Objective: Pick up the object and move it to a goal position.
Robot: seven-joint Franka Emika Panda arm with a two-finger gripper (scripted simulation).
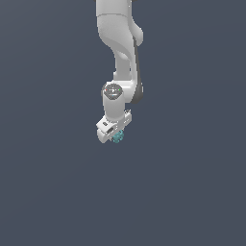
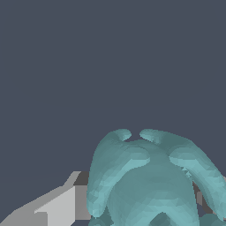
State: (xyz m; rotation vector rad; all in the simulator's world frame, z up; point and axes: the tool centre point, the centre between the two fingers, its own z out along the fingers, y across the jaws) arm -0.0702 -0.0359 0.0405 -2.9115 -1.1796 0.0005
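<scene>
You have the teal lump (image 1: 118, 137) clamped in the hand (image 1: 115, 134), so the pickup looks done; carrying it to the goal, unseen here, remains.

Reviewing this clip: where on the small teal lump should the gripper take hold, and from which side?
Across the rounded central body of the teal lump, coming from above as the gripper does here. The wrist view shows curved lobes flaring outward, poor surfaces for flat fingers; the bulkier middle looks like the steadier seat.
</scene>
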